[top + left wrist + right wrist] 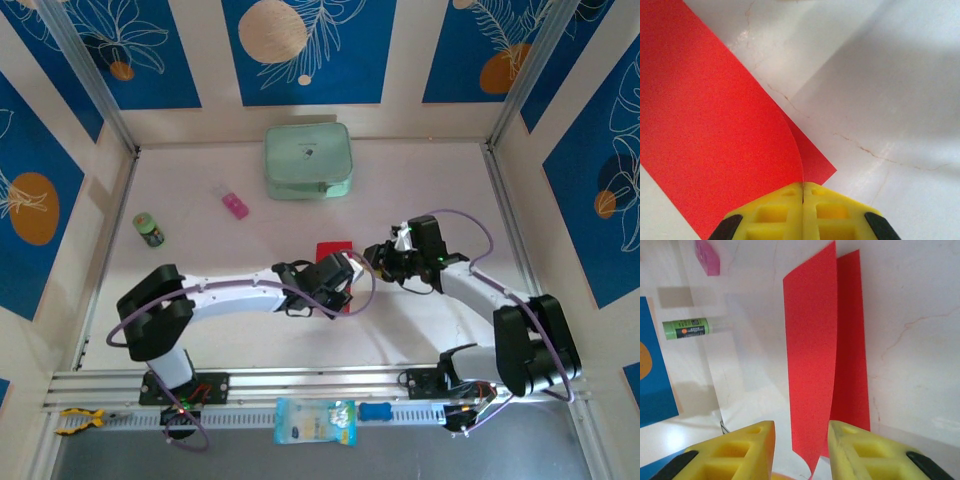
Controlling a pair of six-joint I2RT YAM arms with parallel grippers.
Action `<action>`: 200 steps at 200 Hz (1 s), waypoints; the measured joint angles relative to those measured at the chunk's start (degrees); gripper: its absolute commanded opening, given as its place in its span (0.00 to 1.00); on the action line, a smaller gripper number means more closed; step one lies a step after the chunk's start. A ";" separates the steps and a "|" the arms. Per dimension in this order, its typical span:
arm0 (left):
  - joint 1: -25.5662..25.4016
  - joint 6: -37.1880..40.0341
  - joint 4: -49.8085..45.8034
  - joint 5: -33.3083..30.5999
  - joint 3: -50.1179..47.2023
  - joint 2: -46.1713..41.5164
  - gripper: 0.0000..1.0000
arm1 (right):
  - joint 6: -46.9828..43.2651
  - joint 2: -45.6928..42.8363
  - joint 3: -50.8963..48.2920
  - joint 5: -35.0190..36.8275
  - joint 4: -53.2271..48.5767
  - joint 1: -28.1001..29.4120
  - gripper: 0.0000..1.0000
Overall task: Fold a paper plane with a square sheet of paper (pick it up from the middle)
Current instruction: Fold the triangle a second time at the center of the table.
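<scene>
1. Centrally in the top view, the square sheet of paper (333, 250) is bright red, folded over, its upper layer curling.
2. Left wrist view: the left gripper (803, 192) pinches the flap's edge. Right wrist view: the right gripper (801, 430) stands parted around the fold.
3. Upper left: a pink block (235, 205) and a green tube (150, 230). The left arm partly covers the sheet.

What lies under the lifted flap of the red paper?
Under the lifted flap, a strip of the same red sheet's lower layer shows, flat on the white table. The flap covers the rest, crease included.
</scene>
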 measured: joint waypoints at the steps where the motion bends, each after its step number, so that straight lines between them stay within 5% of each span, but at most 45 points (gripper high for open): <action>1: 0.07 -0.09 0.02 0.11 -0.07 -0.02 0.00 | -0.02 -0.11 -0.07 0.04 -0.09 -0.04 0.32; 82: 5.27 -8.81 4.87 8.83 -6.75 -3.41 0.00 | 0.85 -0.48 -4.20 -0.07 -1.90 3.04 0.03; 159: 7.32 -10.69 7.58 11.89 -8.15 -4.04 0.00 | 2.67 6.56 -4.24 -0.87 2.64 11.32 0.02; 200: 8.24 -10.69 7.82 15.34 -8.15 -3.61 0.10 | 3.15 7.54 -4.07 -1.46 5.31 11.52 0.02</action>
